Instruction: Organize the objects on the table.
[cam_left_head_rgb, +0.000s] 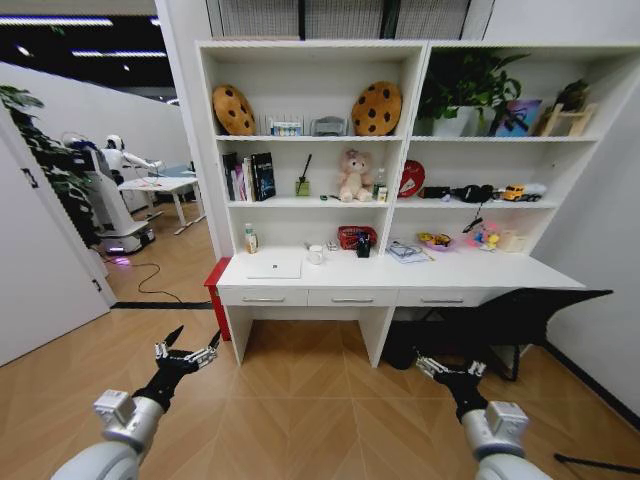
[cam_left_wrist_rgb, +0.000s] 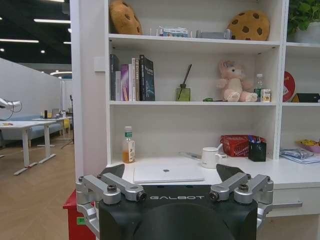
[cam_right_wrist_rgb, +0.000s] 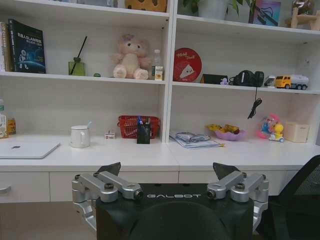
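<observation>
The laptop (cam_left_head_rgb: 274, 268) is lying closed on the left of the table (cam_left_head_rgb: 500, 272), well apart from both grippers. The left gripper (cam_left_head_rgb: 186, 352) and right gripper (cam_left_head_rgb: 448, 368) are hovering above table height, fingers spread and empty, pointing deskward. "GALBOT" is showing on each wrist.

Laptop (cam_right_wrist_rgb: 27, 149) cut off at the 9 o'clock edge of the right wrist view. Pens and the small green item too small to pick out on the desk (cam_left_head_rgb: 500, 270) from the head view. Bottle (cam_right_wrist_rgb: 2, 120) also clipped at 9 o'clock. Chair (cam_right_wrist_rgb: 300, 200) cut at 4 o'clock, partly behind the gripper body.
</observation>
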